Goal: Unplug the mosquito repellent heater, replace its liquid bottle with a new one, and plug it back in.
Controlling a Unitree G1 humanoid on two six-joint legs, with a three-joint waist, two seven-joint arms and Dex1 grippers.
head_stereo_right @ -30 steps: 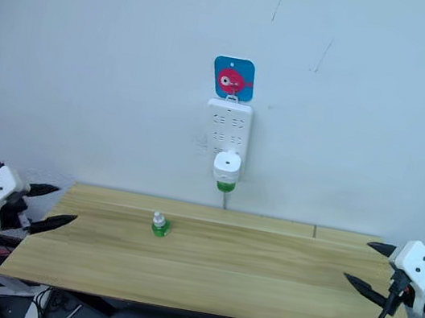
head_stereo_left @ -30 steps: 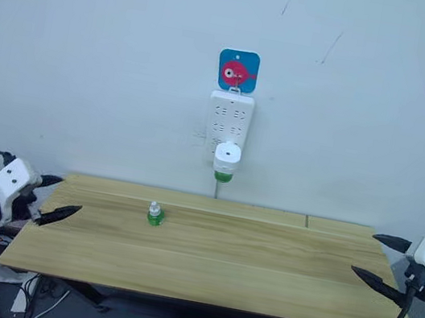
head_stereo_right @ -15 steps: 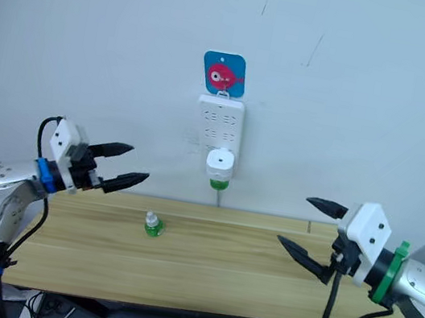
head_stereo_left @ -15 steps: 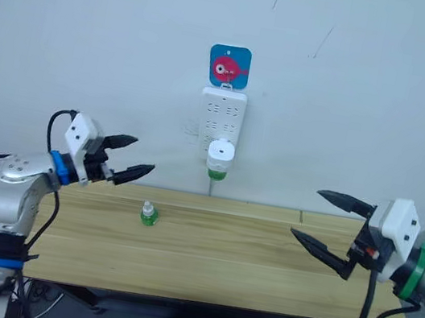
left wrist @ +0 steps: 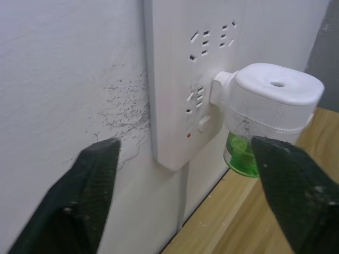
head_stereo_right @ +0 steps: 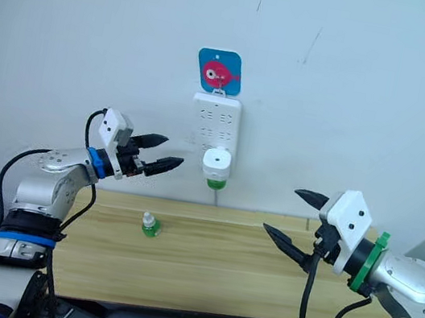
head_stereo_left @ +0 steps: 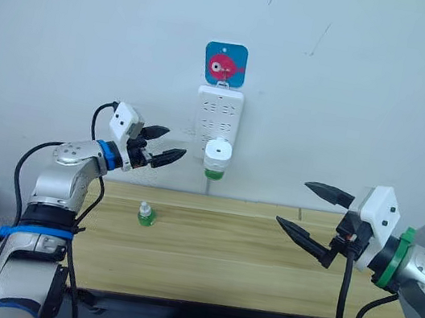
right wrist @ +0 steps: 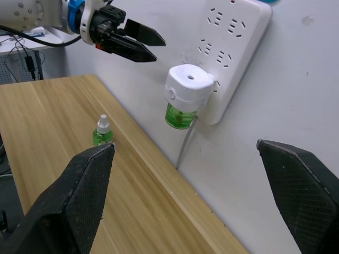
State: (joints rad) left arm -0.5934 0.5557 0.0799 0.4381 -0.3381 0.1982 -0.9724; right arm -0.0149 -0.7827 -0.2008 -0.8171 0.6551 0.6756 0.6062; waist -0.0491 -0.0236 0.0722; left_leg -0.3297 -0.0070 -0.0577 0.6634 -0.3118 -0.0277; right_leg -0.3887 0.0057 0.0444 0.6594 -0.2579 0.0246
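Left gripper (head_stereo_left: 167, 144) raised, fingers spread, beside plugged-in heater (head_stereo_left: 216, 156).

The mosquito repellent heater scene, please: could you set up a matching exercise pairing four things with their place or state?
Things:
1. mosquito repellent heater
2. spare green bottle
3. left gripper
4. fish sticker

Places or states:
A. standing alone on the wooden table
B. on the wall above the power strip
C. plugged into the power strip, green bottle underneath
D. open, raised beside the heater, touching nothing

Pairs: 1-C, 2-A, 3-D, 4-B
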